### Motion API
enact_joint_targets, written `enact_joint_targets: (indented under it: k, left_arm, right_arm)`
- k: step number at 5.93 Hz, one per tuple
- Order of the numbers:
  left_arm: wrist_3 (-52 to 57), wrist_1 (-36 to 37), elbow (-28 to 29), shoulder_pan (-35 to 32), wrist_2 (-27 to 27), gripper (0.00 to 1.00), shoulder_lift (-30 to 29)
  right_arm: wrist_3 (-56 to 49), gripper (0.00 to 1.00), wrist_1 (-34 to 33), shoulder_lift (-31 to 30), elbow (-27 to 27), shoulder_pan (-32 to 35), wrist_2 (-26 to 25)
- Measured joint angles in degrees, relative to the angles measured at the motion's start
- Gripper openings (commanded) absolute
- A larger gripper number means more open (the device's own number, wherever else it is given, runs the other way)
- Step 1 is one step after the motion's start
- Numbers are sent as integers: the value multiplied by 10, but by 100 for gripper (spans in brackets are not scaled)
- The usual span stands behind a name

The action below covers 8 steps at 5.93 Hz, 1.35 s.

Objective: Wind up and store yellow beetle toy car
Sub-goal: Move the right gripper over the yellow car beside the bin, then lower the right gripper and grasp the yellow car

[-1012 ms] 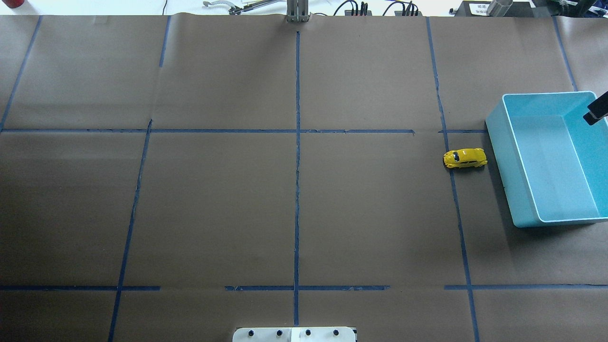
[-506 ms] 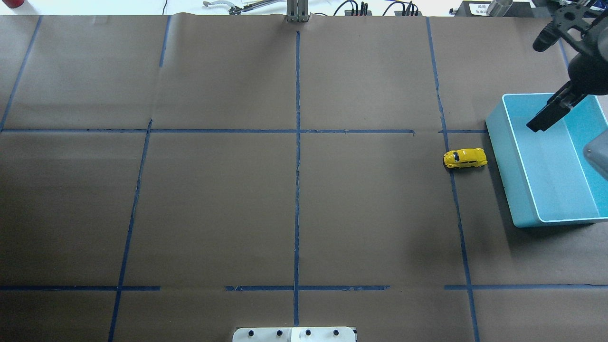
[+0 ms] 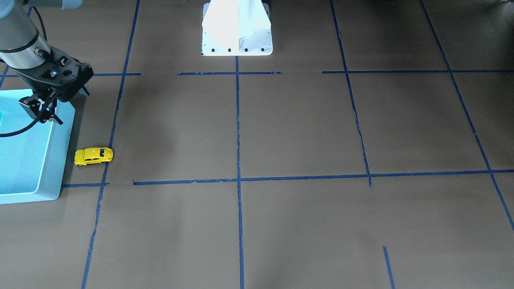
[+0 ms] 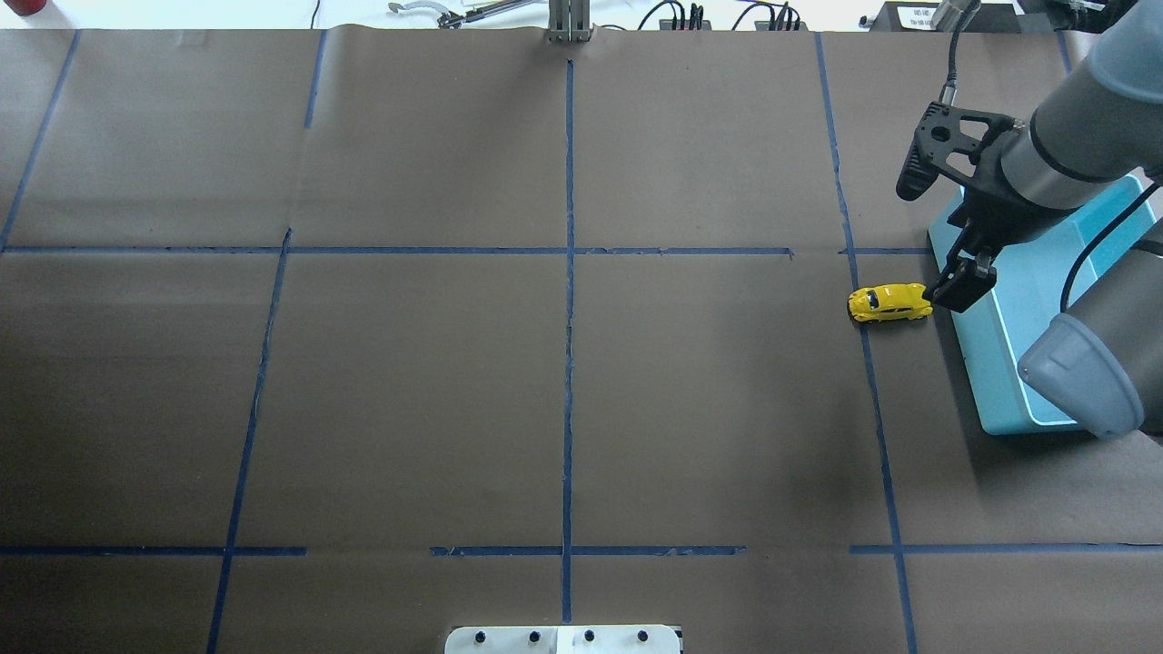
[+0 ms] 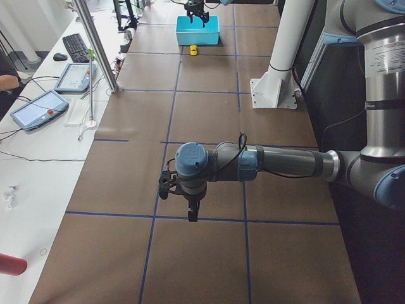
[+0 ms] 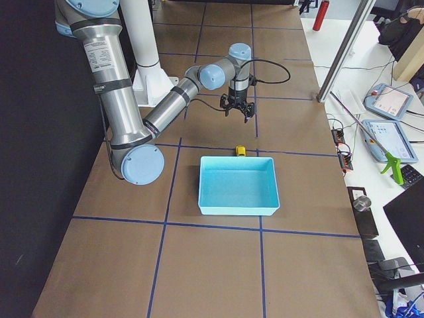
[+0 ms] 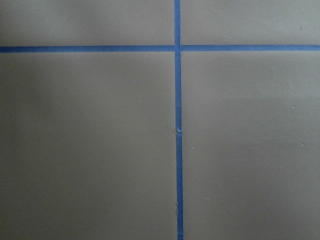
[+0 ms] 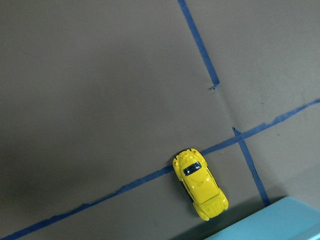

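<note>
The yellow beetle toy car (image 4: 890, 302) stands on the brown paper just left of the turquoise bin (image 4: 983, 372), apart from its wall. It also shows in the front-facing view (image 3: 94, 156) and in the right wrist view (image 8: 200, 184). My right gripper (image 4: 961, 282) hangs open and empty above the bin's near-left wall, just right of the car and above it. In the right side view its fingers (image 6: 239, 114) stand spread. My left gripper (image 5: 192, 214) shows only in the left side view, far from the car; it is empty, but I cannot tell whether it is open.
The bin (image 6: 238, 211) is empty. Blue tape lines (image 4: 569, 272) cross the brown paper. The robot's white base (image 3: 237, 28) stands at the table's near edge. The left wrist view shows only paper and tape (image 7: 178, 135).
My right arm has swung in from the right edge, across the bin, leftward toward the car. The car has not moved.
</note>
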Motion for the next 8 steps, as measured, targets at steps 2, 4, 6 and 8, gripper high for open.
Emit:
enact_joint_targets:
  k: [2, 4, 6, 8]
  left_arm:
    - [-1, 0, -1, 1, 28, 100, -10]
    - [-1, 0, -1, 2, 43, 100, -10]
    - [-1, 0, -1, 2, 42, 100, -10]
    - [-1, 2, 0, 2, 42, 100, -8]
  right_arm:
    - [-128, 100, 43, -11, -35, -11, 0]
    - [-209, 100, 117, -35, -81, -13, 1]
    - [-225, 100, 240, -56, -151, -13, 6]
    - [-229, 100, 273, -53, -186, -16, 6]
